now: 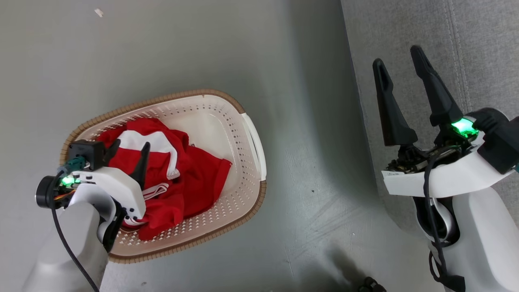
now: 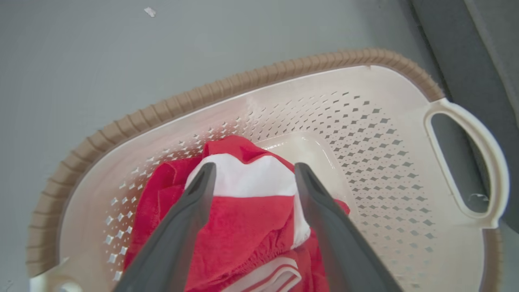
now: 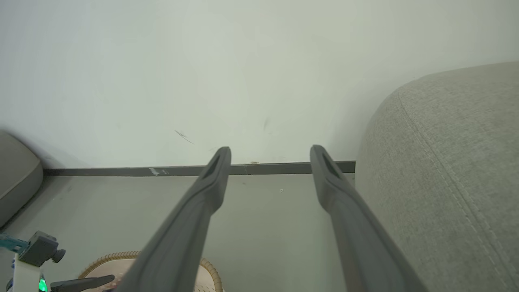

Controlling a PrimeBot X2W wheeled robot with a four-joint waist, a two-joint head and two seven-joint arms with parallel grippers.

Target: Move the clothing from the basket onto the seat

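The cream basket (image 1: 255, 142) with a brown rim stands on the grey floor, left of the seat (image 1: 409, 36). Red and white clothing (image 1: 194, 178) lies crumpled in its left half. My left gripper (image 1: 131, 144) hangs open over that pile, and the left wrist view shows its tips (image 2: 255, 168) straddling a white patch of the clothing (image 2: 243, 227) inside the basket (image 2: 243, 85) without closing on it. My right gripper (image 1: 397, 56) is open and empty over the seat's front edge. Its wrist view shows the gripper (image 3: 270, 152) beside the grey seat (image 3: 446, 162), pointing at the wall.
A pale wall with a dark baseboard (image 3: 121, 171) runs behind the floor. Another grey upholstered piece (image 3: 16, 182) sits at the far left of the right wrist view. A small white scrap (image 1: 98, 12) lies on the floor, and the basket rim (image 3: 121, 256) shows low down.
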